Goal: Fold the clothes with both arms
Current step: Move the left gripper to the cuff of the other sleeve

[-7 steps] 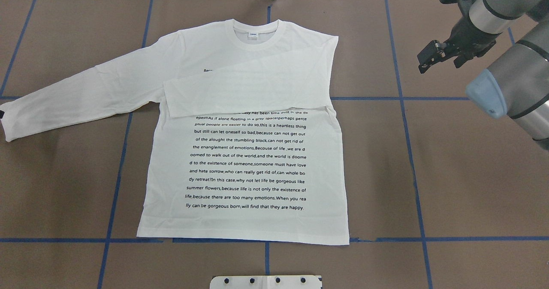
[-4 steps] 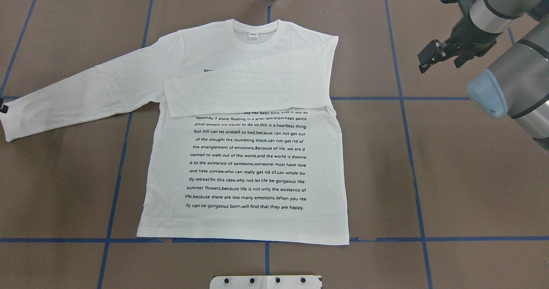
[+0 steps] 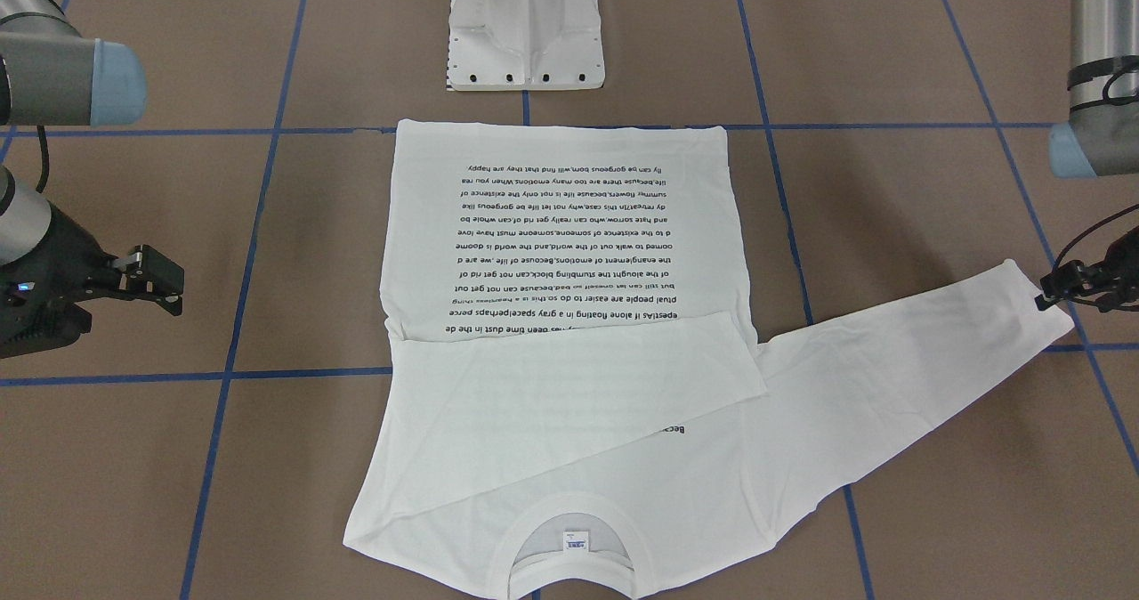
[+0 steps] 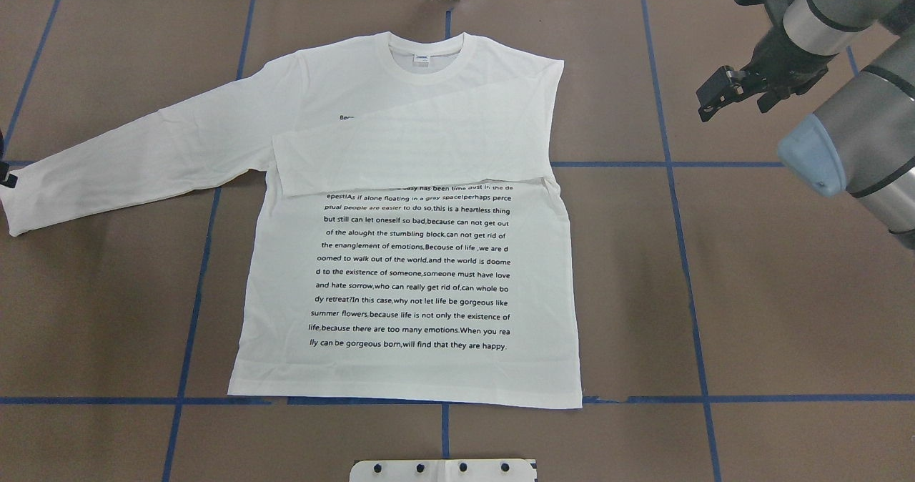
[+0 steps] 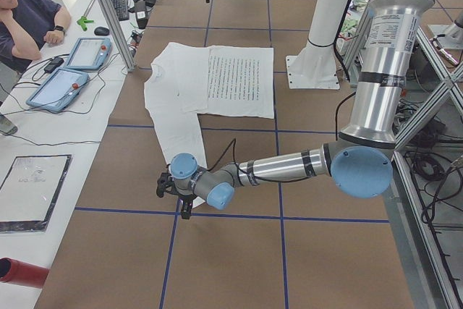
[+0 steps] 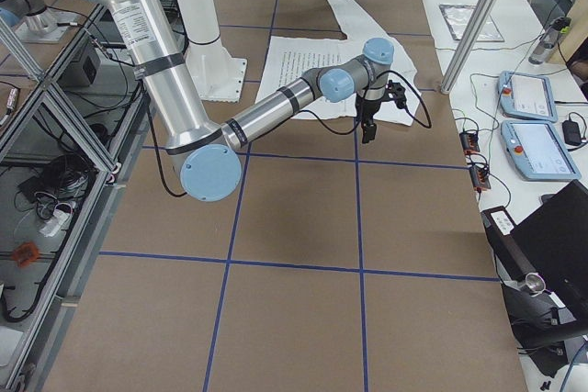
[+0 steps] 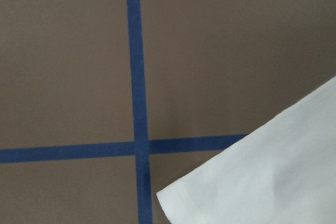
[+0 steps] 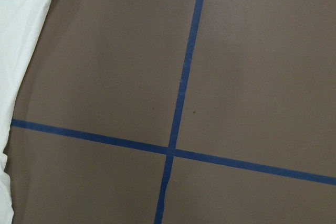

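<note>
Left arm (image 5: 275,166) nearer T-shirt (image 4: 411,367) cuff

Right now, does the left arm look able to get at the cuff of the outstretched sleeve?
Probably yes. The left gripper sits right at the sleeve's cuff, nothing lies between them, and the cuff lies flat and uncovered.

Was a robotics lab: brown paper-covered surface (image 4: 786,310) gridded with blue tape lines (image 4: 786,398), blue-rimmed teach-pendant tablets (image 5: 88,52), silver aluminium frame posts (image 5: 108,12), seated person (image 5: 29,19) alongside.
</note>
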Motion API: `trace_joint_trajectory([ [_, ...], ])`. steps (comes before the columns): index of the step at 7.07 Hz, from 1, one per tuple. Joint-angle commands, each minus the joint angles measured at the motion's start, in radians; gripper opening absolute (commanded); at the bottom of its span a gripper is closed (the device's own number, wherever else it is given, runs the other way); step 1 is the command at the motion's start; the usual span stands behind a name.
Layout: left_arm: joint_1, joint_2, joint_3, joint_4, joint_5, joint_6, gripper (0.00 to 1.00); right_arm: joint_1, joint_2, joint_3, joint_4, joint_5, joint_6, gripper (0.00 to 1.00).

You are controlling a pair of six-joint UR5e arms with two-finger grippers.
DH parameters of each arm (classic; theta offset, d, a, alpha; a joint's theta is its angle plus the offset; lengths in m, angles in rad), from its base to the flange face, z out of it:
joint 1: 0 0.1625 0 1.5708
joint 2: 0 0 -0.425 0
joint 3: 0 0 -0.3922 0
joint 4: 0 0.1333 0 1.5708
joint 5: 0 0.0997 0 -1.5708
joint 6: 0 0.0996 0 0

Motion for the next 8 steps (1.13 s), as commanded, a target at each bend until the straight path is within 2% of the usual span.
trace_joint_trajectory([
  [1,0.026,-0.001,0.012,-0.026,0.003,-0.005,1.0,0.0,0.0,-0.001,0.0,0.0,0.0,1.0],
  [3,0.029,0.003,0.014,-0.029,0.003,-0.004,0.99,0.0,0.0,-0.001,0.0,0.001,0.0,1.0],
  [8,0.029,0.012,0.014,-0.041,0.003,-0.005,0.7,0.0,0.002,-0.001,0.0,0.0,0.002,1.0],
])
